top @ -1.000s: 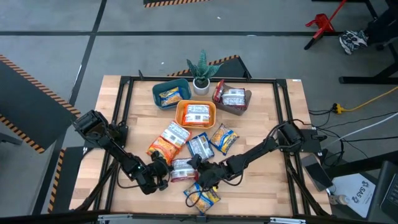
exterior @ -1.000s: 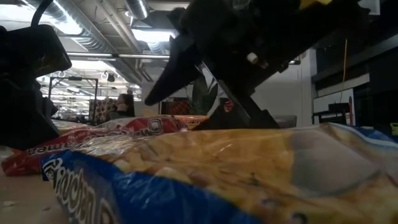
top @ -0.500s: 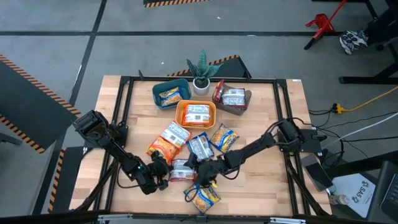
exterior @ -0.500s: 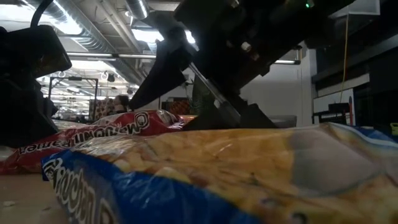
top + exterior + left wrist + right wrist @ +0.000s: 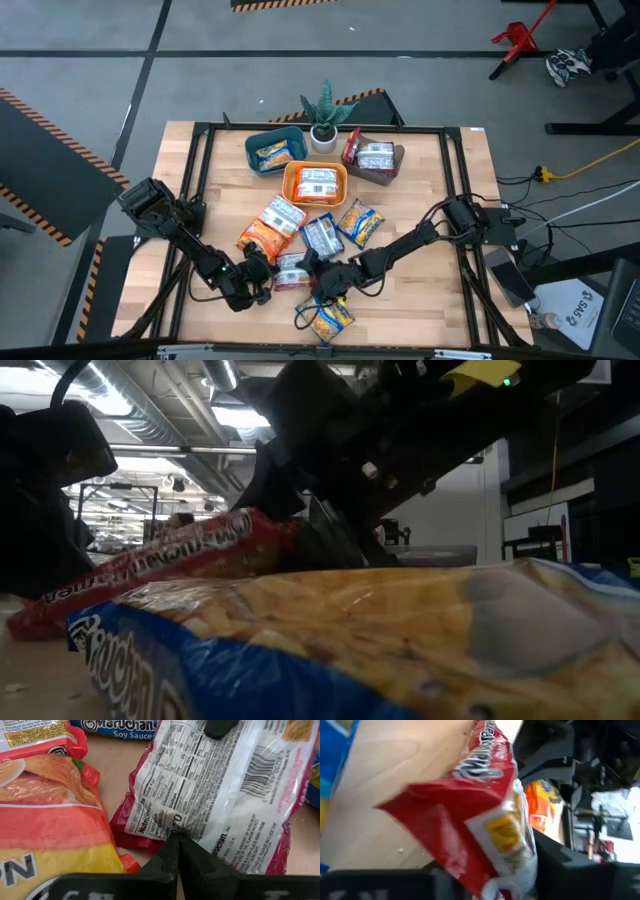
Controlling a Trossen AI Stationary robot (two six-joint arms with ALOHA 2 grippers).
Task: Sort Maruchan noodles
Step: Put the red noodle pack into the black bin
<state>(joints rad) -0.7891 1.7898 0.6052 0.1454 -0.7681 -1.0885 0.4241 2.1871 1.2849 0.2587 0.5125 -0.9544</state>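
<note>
Between the right gripper's (image 5: 322, 283) closing fingers sits 1 end of the red packet (image 5: 170, 555), lifted off the table's near middle. Left gripper (image 5: 176, 851), pinched shut, presses its other end, so lifting could tear it or slip the grip.

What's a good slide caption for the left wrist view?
Left gripper shut at the edge of a red-and-white noodle packet, label side up.

Three bins (image 5: 316, 182) at the table's (image 5: 440, 200) back, loose packets (image 5: 322, 236) centre, plant (image 5: 324, 118) behind.
</note>
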